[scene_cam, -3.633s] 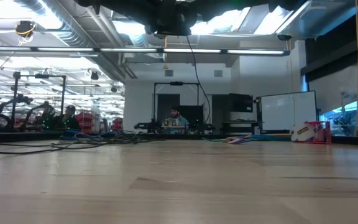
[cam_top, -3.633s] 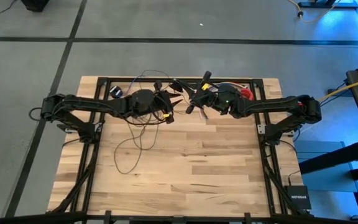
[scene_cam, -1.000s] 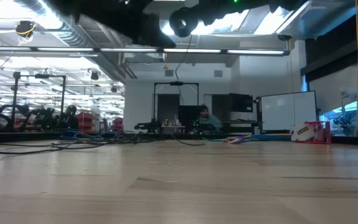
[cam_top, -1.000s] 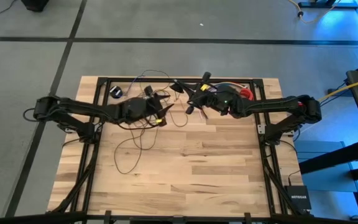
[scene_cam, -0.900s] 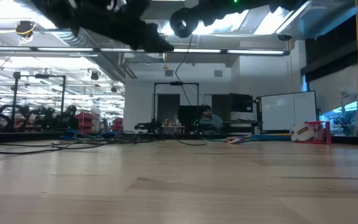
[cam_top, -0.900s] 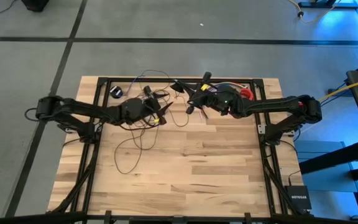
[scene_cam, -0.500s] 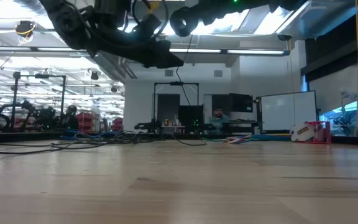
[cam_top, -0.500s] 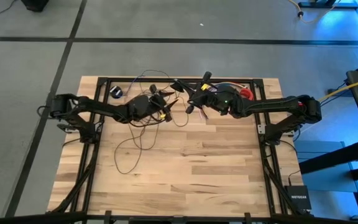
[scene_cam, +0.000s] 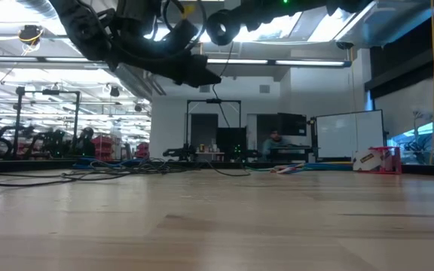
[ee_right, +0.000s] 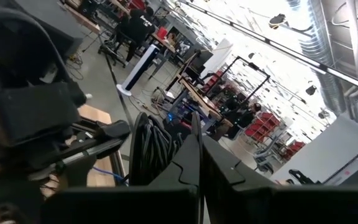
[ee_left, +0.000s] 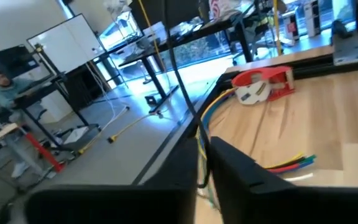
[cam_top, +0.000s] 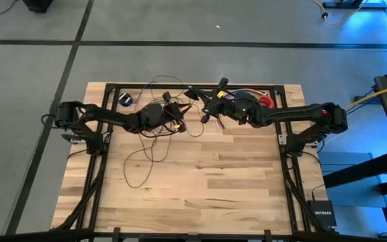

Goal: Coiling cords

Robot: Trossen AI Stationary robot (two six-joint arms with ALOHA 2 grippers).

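Right, both dark arms are up at the far edge of the pale wooden slatted table (cam_top: 200, 175), tips nearly meeting over the tangle. The left gripper (cam_top: 178, 107) has its fingers slightly apart and closing, and in its own wrist view a thin dark strand runs straight up from between them (ee_left: 199, 163), so it is taking hold of the cord. The right gripper (cam_top: 205, 115) is clamped, with a fat bundle of dark loops (ee_right: 153, 152) packed against its fingers; I judge that's the coil gathered so far, held fast while the left hand feeds in another turn.

The cords themselves, a long thin dark brown-black wire (cam_top: 152, 151), trail from the grippers toward the near side of the table in loose open loops, the long run lying roughly far-to-near, slack on the wood. Its small black round puck (cam_top: 125, 99) sits at the far left corner, well apart from both grippers.

Off to the right there's a red tape dispenser (ee_left: 263, 83) and a short bundle of coloured wires (ee_left: 291, 163), neither being handled. From table height the strand hangs down between the raised arms (scene_cam: 232, 83).
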